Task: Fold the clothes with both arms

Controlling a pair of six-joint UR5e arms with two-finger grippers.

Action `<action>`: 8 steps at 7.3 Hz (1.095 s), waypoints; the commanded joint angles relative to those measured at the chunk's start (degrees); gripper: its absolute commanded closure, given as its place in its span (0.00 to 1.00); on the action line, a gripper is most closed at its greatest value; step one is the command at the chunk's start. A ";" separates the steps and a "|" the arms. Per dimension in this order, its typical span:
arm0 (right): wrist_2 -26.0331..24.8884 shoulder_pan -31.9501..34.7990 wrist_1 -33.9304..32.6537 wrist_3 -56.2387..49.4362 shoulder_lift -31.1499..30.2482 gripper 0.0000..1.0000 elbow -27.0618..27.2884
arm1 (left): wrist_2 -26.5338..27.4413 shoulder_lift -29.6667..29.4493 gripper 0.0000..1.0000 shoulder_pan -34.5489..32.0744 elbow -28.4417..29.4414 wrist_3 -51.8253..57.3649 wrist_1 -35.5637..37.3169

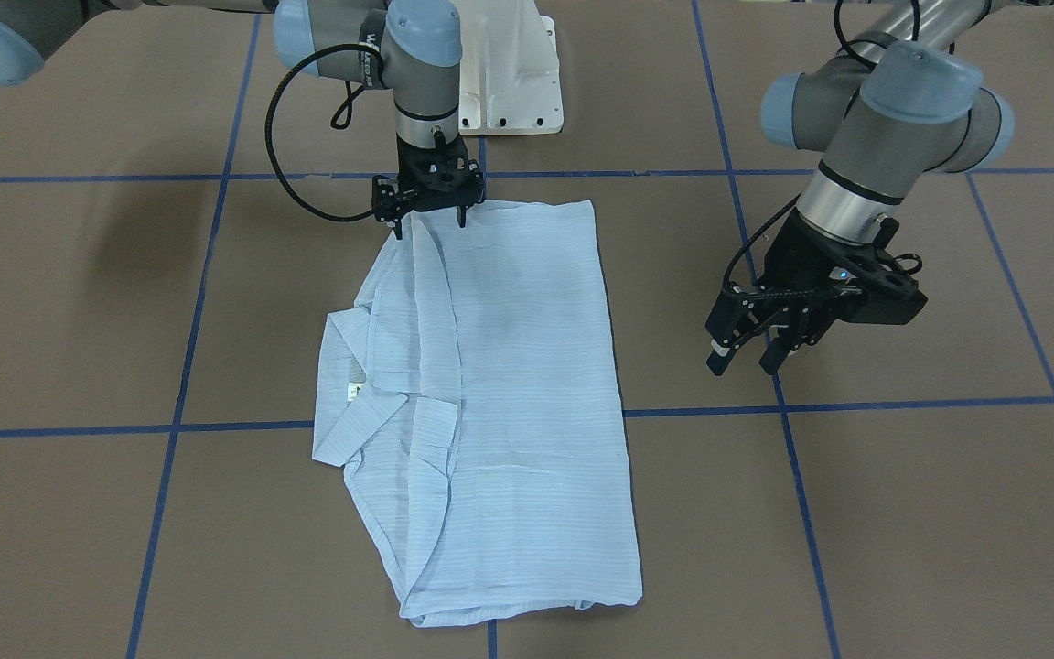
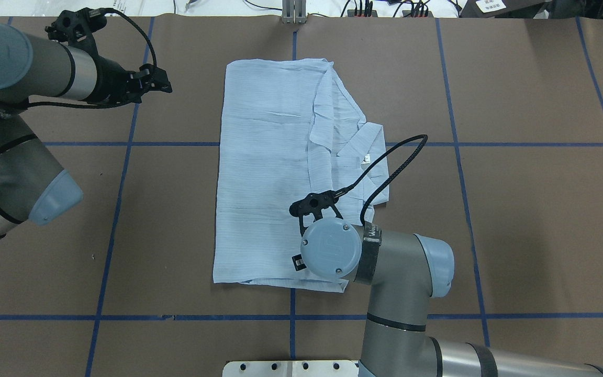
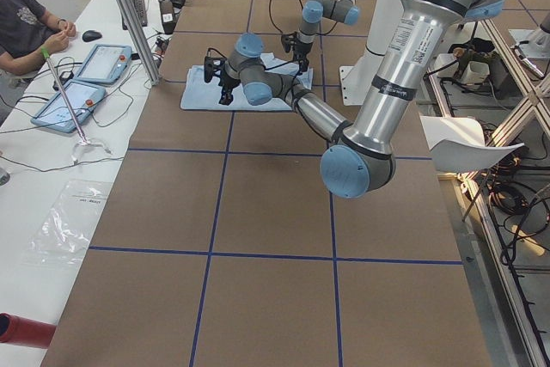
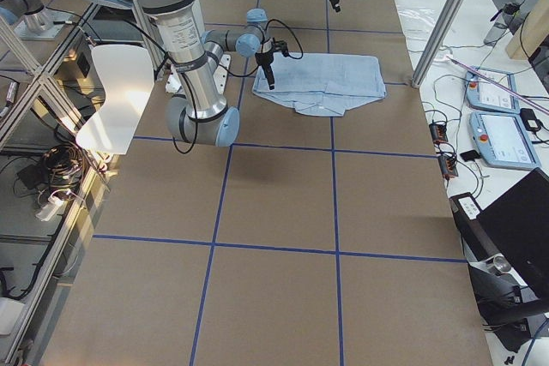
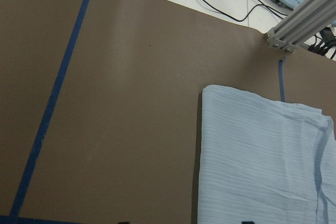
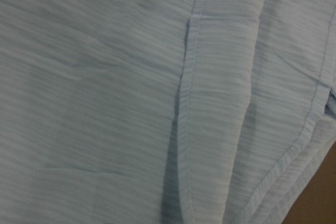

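1. One brown table (image 1: pixel 902 513), gridded in blue tape, carries everything and gives us a flat bed for creasing.
2. The shirt (image 1: pixel 527 384) lies mid-table as a long rectangle, one side flap turned in; we judge a halving fold remains.
3. The right pincer (image 1: pixel 429 212) stands low at the shirt's robot-side edge. It seems released, fingers astride the cloth, though our view there is cramped. It is likely placed to seize that edge.
4. The left pincer (image 1: pixel 747 359) hangs released beside the shirt, clear of it, probably waiting its turn.
5. The collar (image 1: pixel 358 426) juts sideways, with its label (image 1: pixel 353 391) facing up.
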 commanded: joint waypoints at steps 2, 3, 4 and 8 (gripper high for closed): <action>0.19 0.19 -4.54 -5.29 -0.35 0.00 -0.05 | -0.01 -0.03 0.23 0.05 -0.04 -0.17 -0.10; 0.20 0.63 -5.77 -7.65 -0.44 0.00 -0.05 | -0.01 -0.03 0.23 0.05 -0.13 -0.26 -0.10; 0.63 1.94 -6.48 -8.20 -0.70 0.00 -0.05 | -0.01 -0.11 0.23 0.05 -0.47 -1.65 -0.18; 1.25 5.38 -6.66 -12.78 -9.21 0.00 6.25 | -0.10 -0.90 0.23 0.05 -1.18 -3.07 0.08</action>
